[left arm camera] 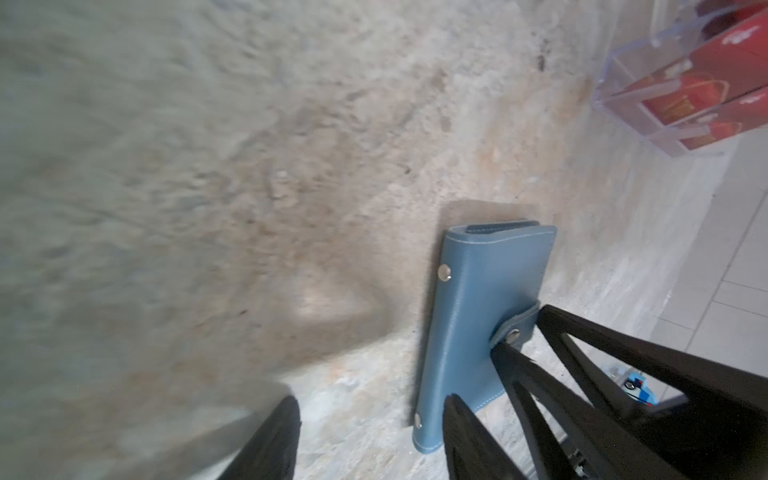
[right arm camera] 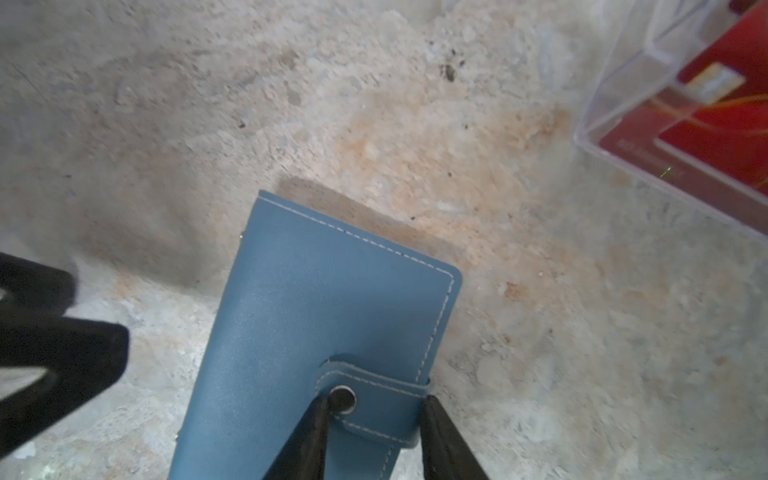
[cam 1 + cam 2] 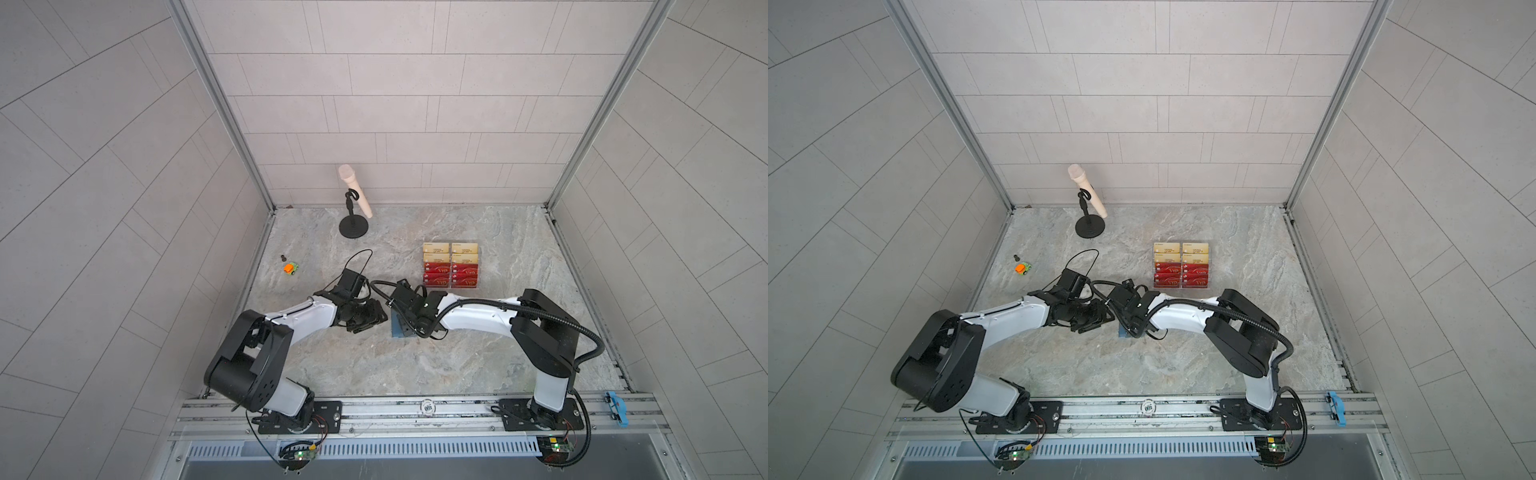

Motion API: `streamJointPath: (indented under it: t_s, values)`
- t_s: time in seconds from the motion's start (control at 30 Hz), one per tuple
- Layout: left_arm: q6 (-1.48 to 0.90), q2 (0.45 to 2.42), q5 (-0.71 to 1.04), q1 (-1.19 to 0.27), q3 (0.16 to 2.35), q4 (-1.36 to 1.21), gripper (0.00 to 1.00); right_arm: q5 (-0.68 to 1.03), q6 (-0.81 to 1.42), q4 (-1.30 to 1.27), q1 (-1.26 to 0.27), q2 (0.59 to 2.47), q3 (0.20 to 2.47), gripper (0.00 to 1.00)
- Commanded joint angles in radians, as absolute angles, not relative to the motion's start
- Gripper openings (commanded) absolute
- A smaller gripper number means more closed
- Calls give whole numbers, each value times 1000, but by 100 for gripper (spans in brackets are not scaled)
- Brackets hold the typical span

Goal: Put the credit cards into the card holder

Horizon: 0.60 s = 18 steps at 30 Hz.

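Note:
The card holder (image 2: 332,299), a slate-blue wallet, lies closed and flat on the stone tabletop; it also shows in the left wrist view (image 1: 486,299) and partly in a top view (image 3: 398,329). My right gripper (image 2: 374,405) is open above it. Its fingertips straddle the snap tab strap (image 2: 374,390), one against the metal snap, one at the wallet's edge. My left gripper (image 1: 370,432) is open beside the wallet's spine, with nothing between its fingers. The credit cards (image 3: 451,277), red with gold lettering, stand in a clear acrylic stand (image 2: 623,104) behind the wallet.
Pale gold cards (image 3: 451,250) fill the stand's back tiers. A microphone on a black stand (image 3: 353,199) is at the back. A small orange and green toy car (image 3: 291,268) sits at the left edge. A blue object (image 3: 617,408) rests on the front rail.

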<state>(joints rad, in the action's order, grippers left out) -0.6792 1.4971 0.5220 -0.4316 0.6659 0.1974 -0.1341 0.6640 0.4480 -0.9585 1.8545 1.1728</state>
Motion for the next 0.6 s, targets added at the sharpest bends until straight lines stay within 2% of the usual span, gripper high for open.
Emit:
streamJointPath:
  t_s: [0.0, 0.3, 0.57]
  values:
    - [-696, 1535, 576, -452, 697, 114, 60, -84, 698, 456, -936, 1802, 1115, 40]
    - [-740, 1633, 613, -495, 745, 38, 58, -8, 634, 421, -858, 1708, 1009, 39]
    - [-800, 1699, 638, -571, 767, -57, 56, 72, 600, 392, -803, 1706, 956, 32]
